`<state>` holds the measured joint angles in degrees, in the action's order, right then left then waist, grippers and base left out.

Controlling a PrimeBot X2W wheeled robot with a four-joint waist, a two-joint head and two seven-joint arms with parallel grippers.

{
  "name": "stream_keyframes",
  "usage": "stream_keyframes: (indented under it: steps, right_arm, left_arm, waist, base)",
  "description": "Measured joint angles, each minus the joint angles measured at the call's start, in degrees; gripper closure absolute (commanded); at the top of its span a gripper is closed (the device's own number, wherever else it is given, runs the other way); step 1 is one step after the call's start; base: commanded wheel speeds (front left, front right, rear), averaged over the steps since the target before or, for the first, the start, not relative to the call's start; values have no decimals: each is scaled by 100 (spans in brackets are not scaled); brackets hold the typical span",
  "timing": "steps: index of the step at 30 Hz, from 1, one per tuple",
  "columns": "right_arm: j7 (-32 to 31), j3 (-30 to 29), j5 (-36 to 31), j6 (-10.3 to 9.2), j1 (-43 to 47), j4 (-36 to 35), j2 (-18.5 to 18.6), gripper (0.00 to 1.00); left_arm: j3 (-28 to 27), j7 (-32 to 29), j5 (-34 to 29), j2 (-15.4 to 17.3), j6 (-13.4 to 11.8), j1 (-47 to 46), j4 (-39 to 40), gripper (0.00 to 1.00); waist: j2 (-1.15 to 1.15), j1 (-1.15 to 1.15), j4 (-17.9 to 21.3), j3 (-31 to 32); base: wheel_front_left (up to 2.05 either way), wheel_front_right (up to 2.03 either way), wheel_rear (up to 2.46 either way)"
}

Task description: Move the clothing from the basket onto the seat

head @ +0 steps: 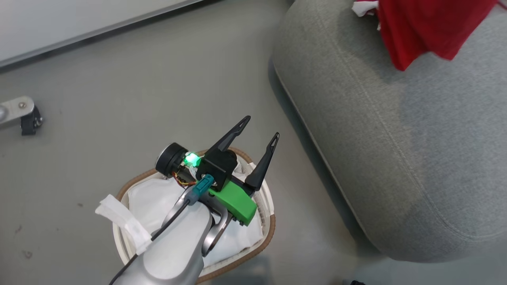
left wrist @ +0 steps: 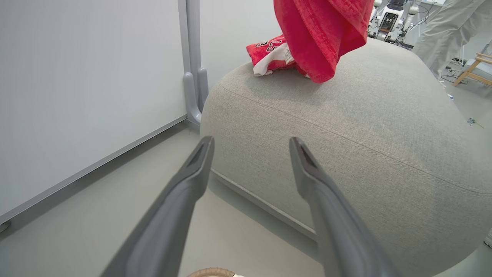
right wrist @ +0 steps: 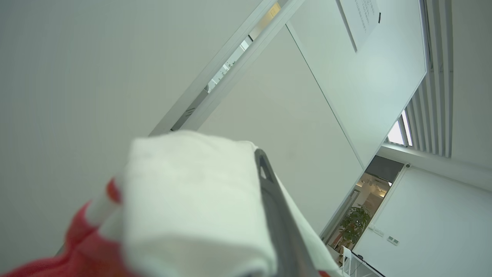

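The right gripper [right wrist: 263,173] is pinching the red clothing [head: 427,27] tight, dangling it over the seat [head: 396,138], so lowering and letting go looks next, while the left gripper [head: 261,128] is hovering wide open above the basket [head: 269,233].

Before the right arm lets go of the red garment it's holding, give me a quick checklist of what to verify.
1. Grip: right gripper shut on the held garment: ok.
2. Drop spot: held garment hangs over the seat: ok.
3. First piece: other garment lies on the seat: ok.
4. Spare arm: left gripper open, empty, above the basket: ok.
5. Basket emptied: cannot tell; white liner shows, forearm hides part.
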<state>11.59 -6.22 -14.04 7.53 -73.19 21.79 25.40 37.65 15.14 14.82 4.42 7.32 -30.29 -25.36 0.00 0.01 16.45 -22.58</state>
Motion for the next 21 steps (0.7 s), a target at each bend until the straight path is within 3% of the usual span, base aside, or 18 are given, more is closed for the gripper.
stream_keyframes:
  steps: [6,10,15,21]
  right_arm:
    - [-272,-47,-36,0,-525,934,595,100]
    - [-147,-203,-59,0,-548,1592,775,100]
    - [121,-692,-134,0,-353,2238,691,100]
    - [309,-1191,-434,0,91,2764,231,100]
  left_arm:
    - [-34,0,-77,1,0,-144,109,0]
    - [-62,0,-140,5,0,-269,197,0]
    - [-135,0,-237,108,0,-375,277,0]
    - [-238,-1,-397,198,-1,-446,390,0]
  waist:
    - [0,0,-243,-321]
    - [0,0,-369,-587]
    - [0,0,-465,-955]
    - [0,0,-506,-1396]
  base:
    - [0,0,0]
    - [0,0,0]
    - [0,0,0]
    - [0,0,0]
